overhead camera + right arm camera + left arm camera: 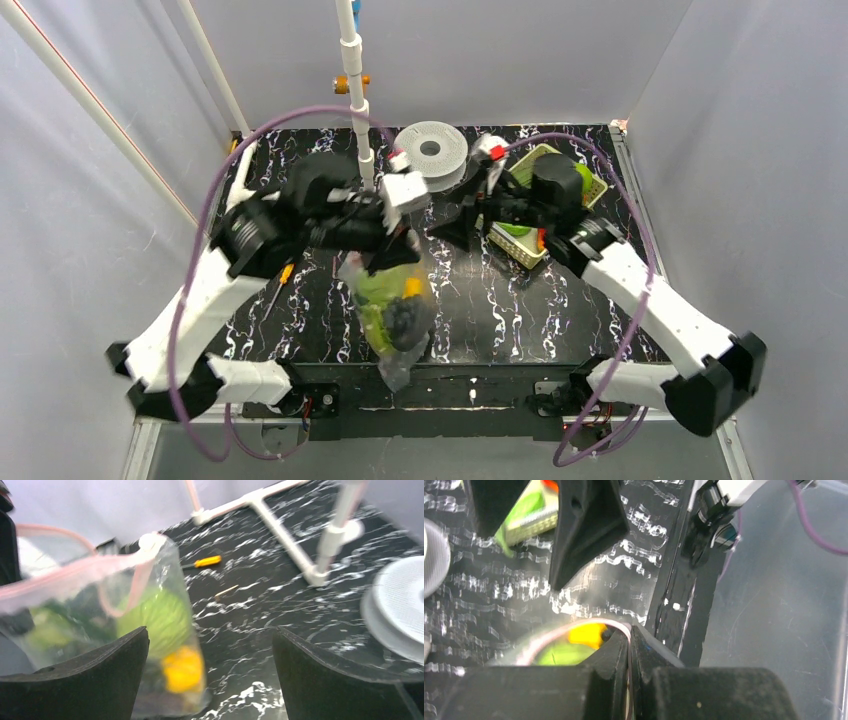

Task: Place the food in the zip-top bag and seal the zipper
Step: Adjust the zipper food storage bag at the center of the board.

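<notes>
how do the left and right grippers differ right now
The left gripper is shut, pinching the bag's pink zipper strip; the right gripper is open and holds nothing. The left one holds the filled bag up by its mouth; the right one faces it, apart. Both have black fingers.

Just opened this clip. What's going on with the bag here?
The left gripper is shut on the pink zipper of the zip-top bag, holding it up by its mouth. Food is already inside: a yellow piece, a pale green head and a bunch of dark grapes. The right gripper is open beside the bag, gripping nothing. The zipper's two sides loop apart, so the bag is not sealed yet.
</notes>
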Robot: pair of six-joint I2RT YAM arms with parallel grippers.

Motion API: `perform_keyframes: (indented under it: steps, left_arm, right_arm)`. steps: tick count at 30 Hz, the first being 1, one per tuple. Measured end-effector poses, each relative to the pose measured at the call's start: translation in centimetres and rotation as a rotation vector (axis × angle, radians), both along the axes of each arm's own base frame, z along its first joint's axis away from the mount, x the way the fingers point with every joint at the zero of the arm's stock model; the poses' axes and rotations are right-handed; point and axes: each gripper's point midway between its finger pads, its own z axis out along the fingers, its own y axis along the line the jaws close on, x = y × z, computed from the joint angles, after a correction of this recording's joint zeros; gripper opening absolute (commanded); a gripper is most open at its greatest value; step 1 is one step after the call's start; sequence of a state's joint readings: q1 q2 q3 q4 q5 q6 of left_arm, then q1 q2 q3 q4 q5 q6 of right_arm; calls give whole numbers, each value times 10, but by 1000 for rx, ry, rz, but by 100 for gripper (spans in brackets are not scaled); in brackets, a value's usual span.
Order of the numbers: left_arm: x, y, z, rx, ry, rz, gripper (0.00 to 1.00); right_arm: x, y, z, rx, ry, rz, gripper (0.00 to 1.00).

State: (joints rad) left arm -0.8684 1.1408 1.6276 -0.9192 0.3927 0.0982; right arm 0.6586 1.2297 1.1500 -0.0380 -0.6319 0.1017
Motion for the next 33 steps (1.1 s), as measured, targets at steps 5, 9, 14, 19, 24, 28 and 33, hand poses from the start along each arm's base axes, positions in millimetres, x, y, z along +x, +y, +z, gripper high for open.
perform_keyframes:
  steps: [5, 9, 14, 19, 24, 28, 33]
  left_arm:
    - [31, -58, 20, 36, 3, -180, 0]
    - [28, -69, -16, 98, 88, -264, 0]
    - [-6, -34, -68, 192, 208, -287, 0]
    - [-27, -1, -90, 226, 225, -232, 0]
    - [-38, 22, -88, 192, 165, -180, 0]
    - [-39, 24, -81, 164, 138, -171, 0]
    - [-34, 19, -84, 170, 143, -170, 0]
  right_arm:
    - [8, -51, 43, 74, -96, -228, 98]
    - [-2, -82, 39, 94, -117, -323, 98]
    - [-17, -89, -9, 61, -53, -312, 98]
    - [-10, -78, -37, 19, 46, -287, 98]
    - [0, -63, -56, -17, 139, -241, 98]
    - [-3, -47, -56, -17, 183, -119, 98]
    - [2, -27, -46, -23, 225, 17, 98]
